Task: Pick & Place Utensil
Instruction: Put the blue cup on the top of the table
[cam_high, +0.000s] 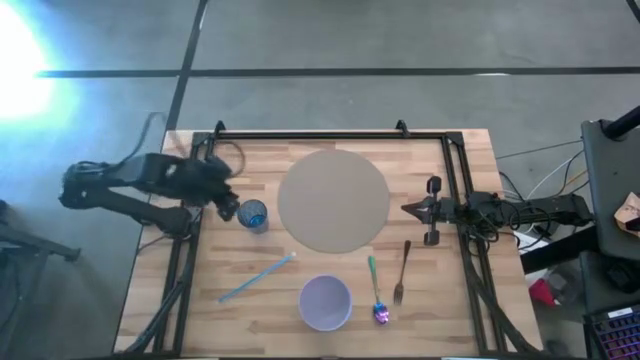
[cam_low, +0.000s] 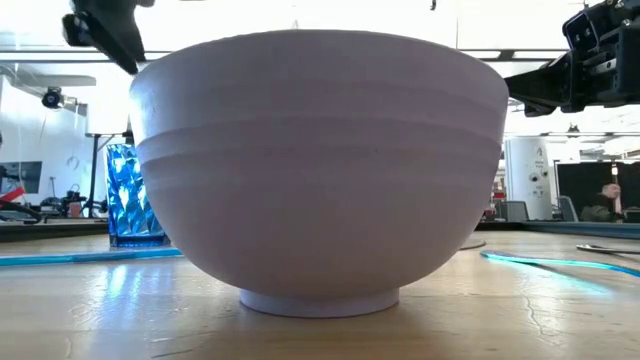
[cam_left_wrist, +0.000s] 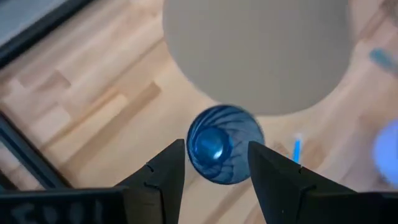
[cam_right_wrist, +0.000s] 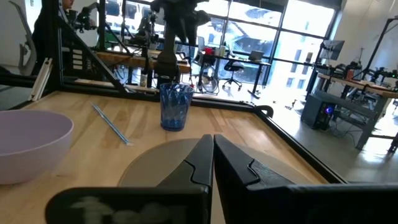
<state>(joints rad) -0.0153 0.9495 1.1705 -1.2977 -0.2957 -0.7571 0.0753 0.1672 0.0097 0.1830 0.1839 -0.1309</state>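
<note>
Left gripper (cam_left_wrist: 211, 165): fingers (cam_left_wrist: 165, 171) spread apart, nothing between the pads. Directly below the gap, blue cup (cam_left_wrist: 224, 152) stands upright, mouth up; the wrist view looks down into it. Gripper is above the cup, not touching it. In the high view the same gripper (cam_high: 228, 207) sits just beside the cup (cam_high: 253, 215), on its outer side.

Beyond the cup from those fingers: round tan mat (cam_left_wrist: 258, 53), flat on the wood, edge close to the cup. Blue straw (cam_high: 257, 278) lies on the table (cam_high: 150, 300) past the cup toward the near edge, apart from both.

Right gripper (cam_right_wrist: 212, 158): fingers pressed together, tips meeting, holding nothing. It hangs over the mat's (cam_high: 333, 200) right edge w/ tips pointing across it toward the cup (cam_right_wrist: 175, 106). High view puts it (cam_high: 408, 209) at the mat rim.

Task items, relative to right fingers: fork (cam_high: 401, 271) lies flat on the table nearby, toward the near edge, tines pointing that way. Just beside the fork, a spoon (cam_high: 377, 292) w/ green handle and iridescent bowl end. Neither is touched by a gripper. Fork and spoon look apart, approx. parallel, though the gap is hard to judge at this scale.

Lilac bowl (cam_high: 325, 302) sits upright beside the spoon, farther from the right fingers; it fills the low view (cam_low: 318, 165).
</note>
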